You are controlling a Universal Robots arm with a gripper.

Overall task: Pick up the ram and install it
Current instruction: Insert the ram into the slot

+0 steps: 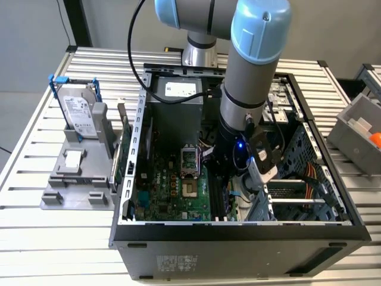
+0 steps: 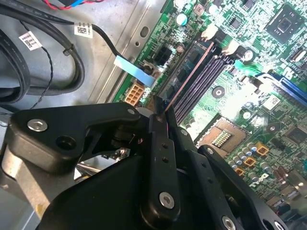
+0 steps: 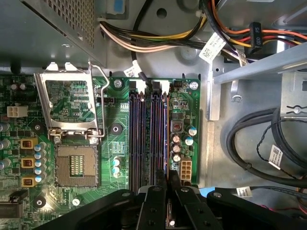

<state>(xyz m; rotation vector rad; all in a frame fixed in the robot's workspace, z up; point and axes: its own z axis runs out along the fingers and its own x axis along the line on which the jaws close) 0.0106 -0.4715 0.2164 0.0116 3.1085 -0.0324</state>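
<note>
My gripper [image 1: 224,177] is lowered into the open computer case [image 1: 238,235], over the motherboard [image 1: 172,185]. Its black fingers [image 2: 162,143] are shut on the ram [image 2: 189,76], a thin stick seen edge-on that runs from the fingertips along the dark memory slots [image 2: 206,79]. In the first wrist view the gripper [image 3: 168,184] sits at one end of the slots [image 3: 144,139], and the ram [image 3: 167,158] lines up with the slot nearest the small capacitors. Whether the stick sits fully in the slot I cannot tell.
An open CPU socket [image 3: 76,163] lies beside the slots. Black cables [image 3: 259,143] and a metal bracket [image 3: 211,100] crowd the other side. At the exterior view's left, a hard drive [image 1: 80,110] stands in a grey holder. A grey bin [image 1: 360,128] is at the right.
</note>
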